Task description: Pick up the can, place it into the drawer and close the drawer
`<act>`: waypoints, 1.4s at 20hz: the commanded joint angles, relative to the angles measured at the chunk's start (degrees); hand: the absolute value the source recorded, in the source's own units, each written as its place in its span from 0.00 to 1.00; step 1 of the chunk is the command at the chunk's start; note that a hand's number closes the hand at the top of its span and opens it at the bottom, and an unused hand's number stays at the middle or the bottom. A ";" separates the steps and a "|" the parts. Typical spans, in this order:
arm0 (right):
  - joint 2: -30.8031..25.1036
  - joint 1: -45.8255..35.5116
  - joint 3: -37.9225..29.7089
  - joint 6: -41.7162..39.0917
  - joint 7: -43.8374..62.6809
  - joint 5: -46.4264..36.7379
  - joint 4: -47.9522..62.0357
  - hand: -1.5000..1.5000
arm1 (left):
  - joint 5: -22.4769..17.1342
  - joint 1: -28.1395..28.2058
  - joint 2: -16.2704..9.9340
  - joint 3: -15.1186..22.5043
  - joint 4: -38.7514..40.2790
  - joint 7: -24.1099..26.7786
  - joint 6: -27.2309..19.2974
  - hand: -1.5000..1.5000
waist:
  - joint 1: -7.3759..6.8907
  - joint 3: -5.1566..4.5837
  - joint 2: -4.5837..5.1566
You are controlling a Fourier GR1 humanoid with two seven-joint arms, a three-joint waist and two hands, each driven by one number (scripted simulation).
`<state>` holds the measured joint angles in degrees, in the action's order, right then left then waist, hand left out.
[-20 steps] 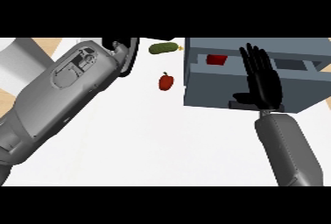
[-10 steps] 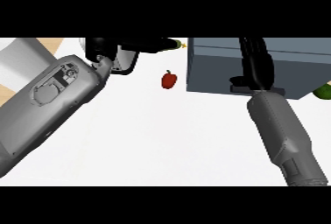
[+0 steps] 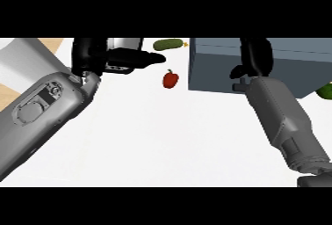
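The grey-blue drawer unit (image 3: 214, 66) stands at the top right of the white counter, and its front looks pushed in flush. No can shows anywhere; the drawer's inside is hidden. My right hand (image 3: 256, 55) lies flat against the drawer front with straight fingers pointing away from me, and its forearm (image 3: 285, 118) runs back to the lower right. At the upper left my left hand (image 3: 97, 57) stays open, its thumb pointing right, holding nothing.
A small red pepper (image 3: 171, 79) lies on the counter just left of the drawer unit. A green vegetable (image 3: 168, 44) sits at the far edge, and another green object (image 3: 326, 91) peeks in at the right edge. My left forearm (image 3: 45, 110) fills the left side.
The drawer, open a second ago with a red can inside, is now pushed in. My right hand moved forward with the drawer front. The left arm drew back towards the lower left.
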<state>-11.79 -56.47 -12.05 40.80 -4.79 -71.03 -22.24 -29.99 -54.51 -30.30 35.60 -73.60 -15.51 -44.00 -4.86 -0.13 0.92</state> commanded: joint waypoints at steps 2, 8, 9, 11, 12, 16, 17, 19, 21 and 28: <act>0.38 -5.05 -2.05 2.30 0.04 1.00 4.73 0.00 | 1.34 5.21 -0.24 0.15 -3.39 2.14 -0.71 0.00 | -1.04 0.25 0.71; -1.03 -8.89 -3.25 0.45 -0.42 1.46 7.55 0.00 | 1.49 6.32 -1.79 -1.39 -4.00 2.01 0.98 0.00 | -1.15 0.25 0.96; 1.44 -8.88 -3.09 0.76 -1.22 1.71 7.76 0.00 | 1.95 4.17 -1.10 -0.74 -5.62 -0.37 -0.20 0.00 | -1.23 0.32 0.75; -0.06 -9.82 -4.74 -1.12 -3.78 3.61 7.81 0.00 | 2.86 6.69 -0.51 0.28 -6.12 0.54 -1.14 0.00 | -1.21 0.34 0.83; 0.54 -9.72 -6.82 -0.89 -5.99 6.35 6.63 0.00 | 2.81 6.36 -0.80 -0.36 -5.44 0.81 -0.65 0.00 | -0.55 0.37 0.79; 2.52 -11.07 -11.48 -2.62 -11.28 12.43 4.97 0.00 | 2.62 7.76 -0.81 -0.67 -5.23 1.47 0.04 0.00 | -0.53 0.44 0.99; 4.71 -9.38 -12.21 -1.44 -12.72 13.58 4.93 0.00 | 3.50 8.79 -0.72 -0.55 -5.37 2.29 -1.15 0.00 | -0.16 0.41 0.72; 5.11 -10.13 -14.65 -3.03 -15.01 16.58 4.29 0.00 | 3.05 9.93 -1.48 -1.38 -5.84 2.99 -0.32 0.00 | -0.25 0.39 0.64; 4.98 -11.17 -16.92 -4.85 -16.79 19.25 3.78 0.00 | 3.70 9.90 -1.29 -1.04 -6.80 2.25 -1.43 0.00 | -0.05 0.42 0.32; 7.16 -12.96 -25.51 -12.43 -20.87 29.92 3.02 0.00 | 3.42 15.98 -2.33 -1.86 -9.00 4.72 -0.19 0.00 | 1.19 0.27 -0.38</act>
<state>-8.40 -65.39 -31.40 29.94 -25.64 -49.23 -17.15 -27.02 -41.61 -32.38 33.69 -81.44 -12.05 -43.92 -3.08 0.43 1.43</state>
